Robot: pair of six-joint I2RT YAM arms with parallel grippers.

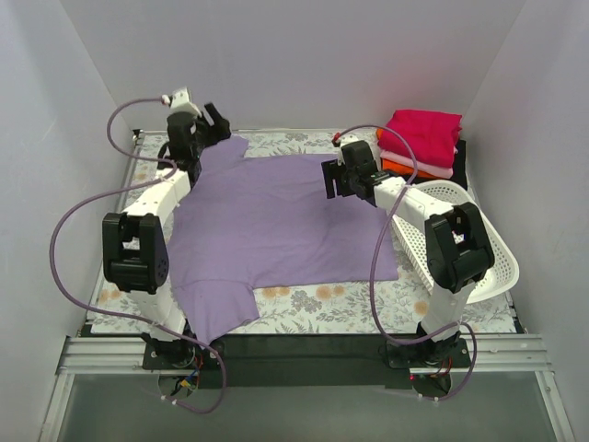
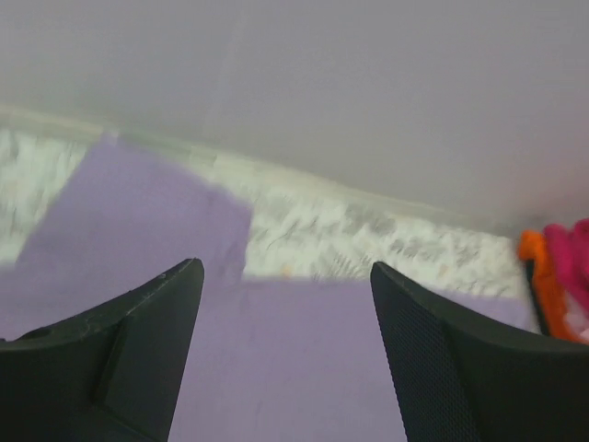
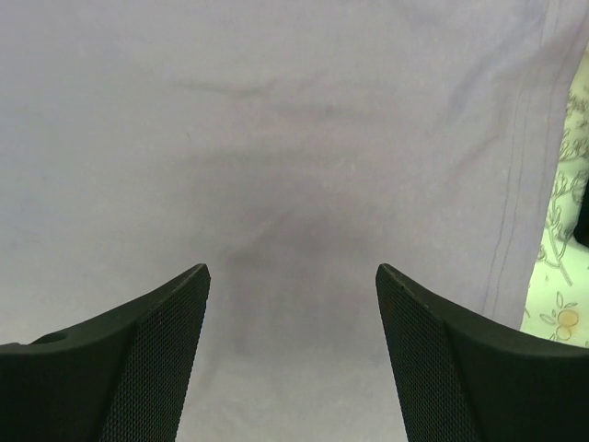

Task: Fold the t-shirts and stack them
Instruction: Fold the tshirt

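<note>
Just beside basket point(image 1: 502, 269), lavender t-shirt point(image 1: 276, 221) hem

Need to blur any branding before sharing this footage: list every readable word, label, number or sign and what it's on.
None: no text can be read in any view.
The lavender t-shirt, the folded t-shirts and the white basket look plain; the tablecloth bears only a flower print.

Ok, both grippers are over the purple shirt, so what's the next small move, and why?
Probably lower both open grippers and pinch the far edge of the flat lavender cloth t-shirt. The left gripper hangs over its far left sleeve, the right gripper over its far right side; neither grips cloth yet.
</note>
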